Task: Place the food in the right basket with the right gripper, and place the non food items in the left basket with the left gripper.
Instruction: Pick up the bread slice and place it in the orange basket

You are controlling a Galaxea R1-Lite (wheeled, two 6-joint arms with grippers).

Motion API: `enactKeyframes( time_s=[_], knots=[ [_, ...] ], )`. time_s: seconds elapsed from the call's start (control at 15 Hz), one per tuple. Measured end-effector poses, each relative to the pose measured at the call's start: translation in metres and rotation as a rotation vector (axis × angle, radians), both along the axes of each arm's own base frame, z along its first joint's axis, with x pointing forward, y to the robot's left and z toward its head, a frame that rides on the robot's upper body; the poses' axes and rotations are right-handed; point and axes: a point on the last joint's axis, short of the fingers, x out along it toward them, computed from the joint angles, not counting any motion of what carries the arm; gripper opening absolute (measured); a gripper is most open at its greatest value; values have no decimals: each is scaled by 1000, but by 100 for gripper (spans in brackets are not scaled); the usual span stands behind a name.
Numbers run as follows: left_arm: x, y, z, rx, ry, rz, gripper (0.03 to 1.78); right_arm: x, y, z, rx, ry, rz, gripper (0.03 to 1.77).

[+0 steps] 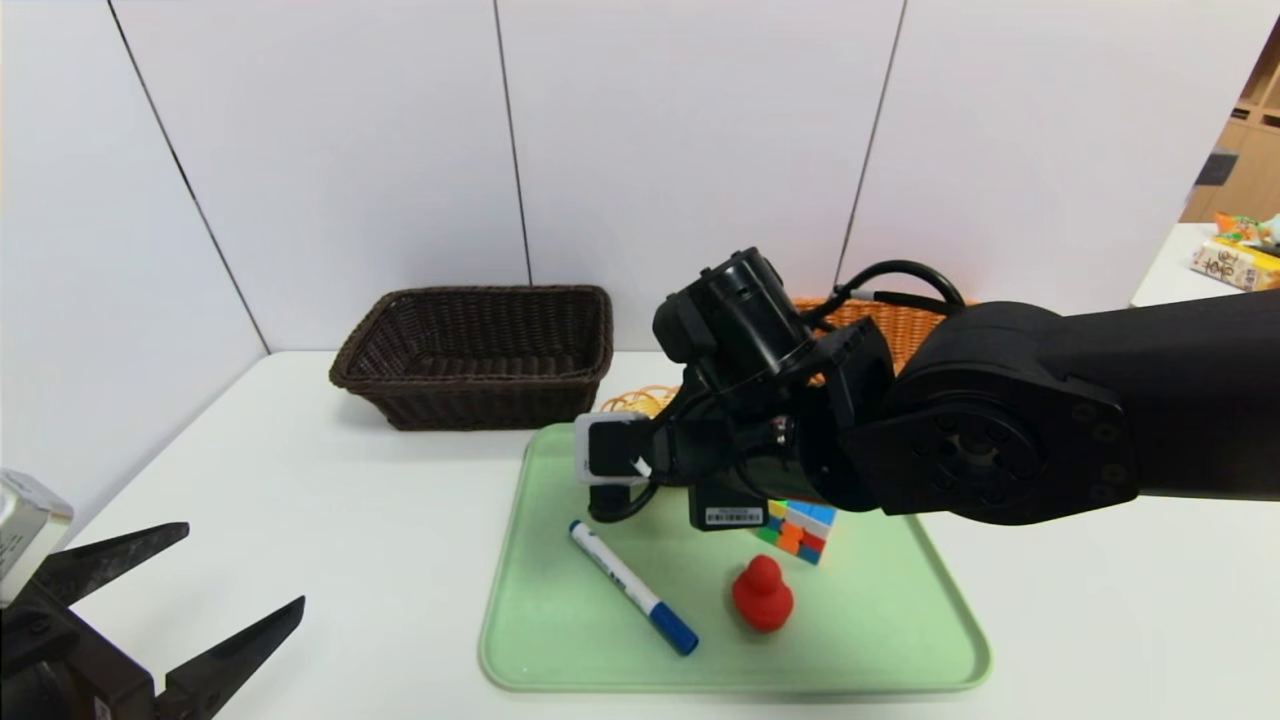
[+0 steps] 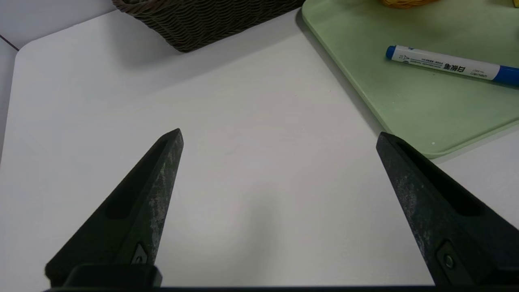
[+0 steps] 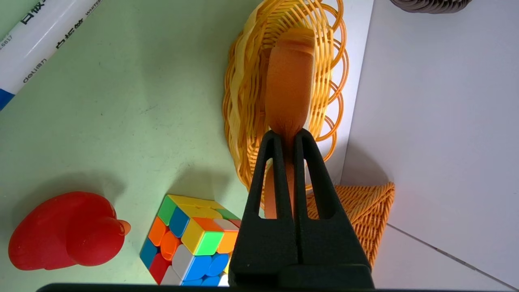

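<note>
Right wrist view: bread slice (image 3: 290, 81) pinched in right claw (image 3: 288, 136) over yellow basket, not yet binned. Left: marker (image 1: 625, 580), duck (image 1: 762, 595), cube (image 1: 800, 530) on tray (image 1: 735, 678). Left claw (image 1: 246, 566) spread, empty, at tabletop's (image 1: 400, 560) left edge.

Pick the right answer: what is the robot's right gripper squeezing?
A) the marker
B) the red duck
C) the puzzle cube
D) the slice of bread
D, because the right gripper has its fingers pinched on the slice of bread, over the little yellow basket.
</note>
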Motion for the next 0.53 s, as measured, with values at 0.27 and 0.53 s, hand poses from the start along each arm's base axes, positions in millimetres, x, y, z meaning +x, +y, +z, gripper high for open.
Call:
enactKeyframes(
  time_s=[0.27, 0.53],
  knots=[
    [1, 0, 1, -1, -6, -1, 169, 0, 0, 2, 4, -5, -2, 7],
    [2, -1, 1, -2, -7, 0, 169, 6, -4, 16, 45, -39, -21, 7]
  ],
)
